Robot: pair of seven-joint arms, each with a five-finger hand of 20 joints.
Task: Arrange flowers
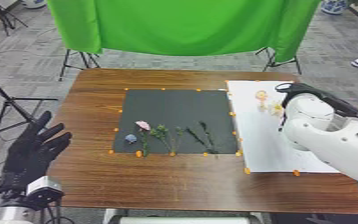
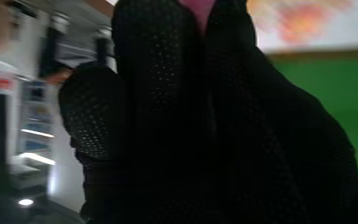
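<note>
Dark grey mat, head view: it lies on the brown counter and bears a pink flower, a blue flower and green sprigs, spaced apart, presumably for easy picking. The adjoining white sheet carries pale blooms near its far end, probably the arrangement area. The left robot hand is spread beside the counter, apparently parked clear of the work. The right robot hand is over the sheet, near those blooms.

Right wrist view: its fingers are curled, close together. Pink material shows between them; whether gripped, cannot tell. No legible labels on the flowers.
</note>
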